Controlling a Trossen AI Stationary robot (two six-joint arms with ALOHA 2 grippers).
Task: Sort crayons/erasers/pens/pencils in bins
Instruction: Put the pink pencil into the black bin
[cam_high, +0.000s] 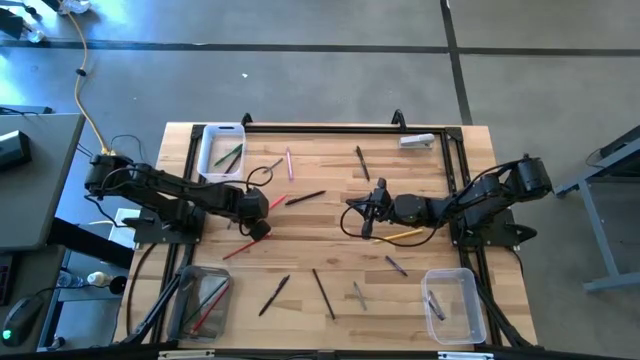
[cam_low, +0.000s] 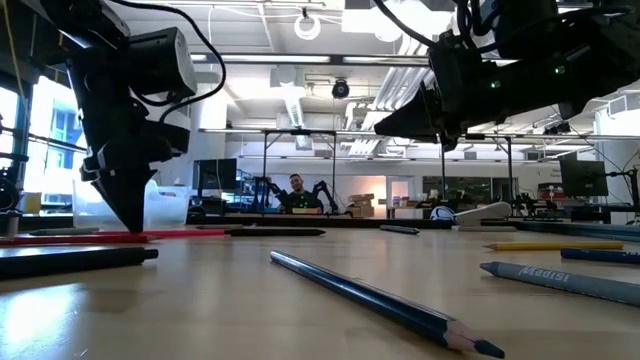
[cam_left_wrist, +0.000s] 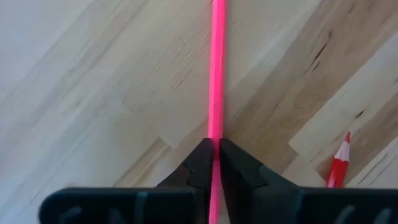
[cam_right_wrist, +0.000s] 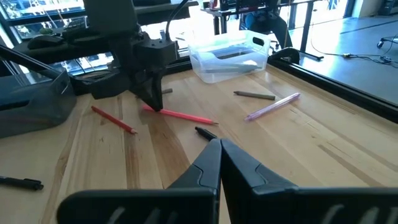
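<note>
Left gripper (cam_left_wrist: 214, 163): fingers nearly closed around pink pencil (cam_left_wrist: 217, 68), frame centre.
Pencil: light, stiff, likely rolls; hold mid-shaft.
Right gripper (cam_right_wrist: 219, 163): closed, empty.

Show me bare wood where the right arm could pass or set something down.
Freest: the far strip between the dark pencil and the white object at the table's far right corner. Also open: the near edge between the black pen and the clear right bin, apart from a dark pencil and a grey stick. Crowded: the middle, between both tools, where sticks lie scattered.
</note>
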